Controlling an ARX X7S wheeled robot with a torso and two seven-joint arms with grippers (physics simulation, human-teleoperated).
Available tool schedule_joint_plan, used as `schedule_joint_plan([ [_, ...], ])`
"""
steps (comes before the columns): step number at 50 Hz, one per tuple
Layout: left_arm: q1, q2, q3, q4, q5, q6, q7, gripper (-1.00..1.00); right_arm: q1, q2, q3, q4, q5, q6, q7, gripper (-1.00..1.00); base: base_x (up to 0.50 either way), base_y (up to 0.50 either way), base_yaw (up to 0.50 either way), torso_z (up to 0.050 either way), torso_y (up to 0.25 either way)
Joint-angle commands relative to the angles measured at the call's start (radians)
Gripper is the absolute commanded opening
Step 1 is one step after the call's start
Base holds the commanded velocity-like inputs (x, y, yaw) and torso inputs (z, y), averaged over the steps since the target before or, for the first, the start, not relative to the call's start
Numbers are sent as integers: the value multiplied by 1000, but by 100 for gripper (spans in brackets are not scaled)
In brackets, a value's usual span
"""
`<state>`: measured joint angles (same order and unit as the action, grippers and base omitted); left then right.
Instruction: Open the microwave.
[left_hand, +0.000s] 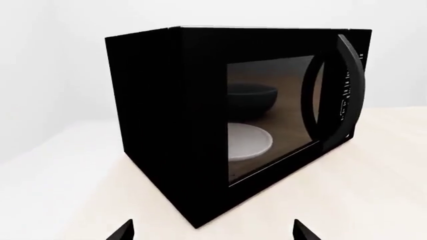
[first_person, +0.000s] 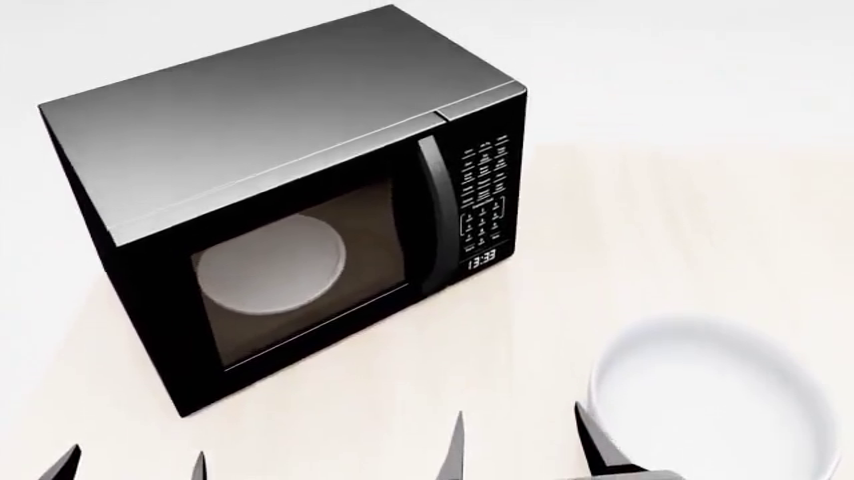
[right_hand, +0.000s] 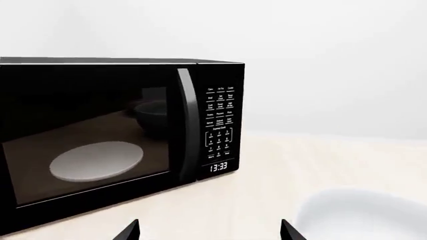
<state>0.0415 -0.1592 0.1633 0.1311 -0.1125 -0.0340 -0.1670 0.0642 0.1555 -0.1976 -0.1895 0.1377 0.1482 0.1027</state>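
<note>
The microwave (first_person: 267, 130) is a large black box with a grey top, standing on the pale table with its door shut. Its glass door (first_person: 300, 270) shows the white round turntable (first_person: 274, 265). A curved black handle (first_person: 430, 215) stands beside the keypad panel (first_person: 483, 195), whose clock reads 13:33. It also shows in the left wrist view (left_hand: 200, 125) and in the right wrist view (right_hand: 120, 135). My left gripper (first_person: 130, 468) is open and empty, short of the microwave's front left corner. My right gripper (first_person: 521, 445) is open and empty, in front of the keypad side.
A white bowl (first_person: 714, 395) sits on the table to the right of my right gripper, partly seen in the right wrist view (right_hand: 363, 215). The pale wooden table (first_person: 667, 230) stretches to the right of the microwave. A white wall lies behind.
</note>
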Motion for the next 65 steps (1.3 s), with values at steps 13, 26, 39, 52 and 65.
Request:
schedule_joint_plan([
  [13, 0, -16, 20, -2, 2, 8, -19, 100, 3, 4, -21, -7, 21, -1, 12, 100, 0, 0, 0, 0, -205],
  [26, 4, -24, 24, 11, -9, 9, -25, 100, 8, 11, -29, -22, 34, 13, 20, 100, 0, 0, 0, 0, -202],
  [39, 3, -28, 28, 13, -34, 8, -23, 100, 88, 17, -38, -78, 86, 148, 17, 100, 0, 0, 0, 0, -13],
  [52, 8, -35, 37, 22, -35, 9, -35, 100, 315, 14, -50, 5, 83, 271, 29, 100, 0, 0, 0, 0, 0],
  [65, 7, -47, 35, 23, -53, 10, -38, 100, 527, -3, -104, 267, 16, 224, 12, 100, 0, 0, 0, 0, 0],
])
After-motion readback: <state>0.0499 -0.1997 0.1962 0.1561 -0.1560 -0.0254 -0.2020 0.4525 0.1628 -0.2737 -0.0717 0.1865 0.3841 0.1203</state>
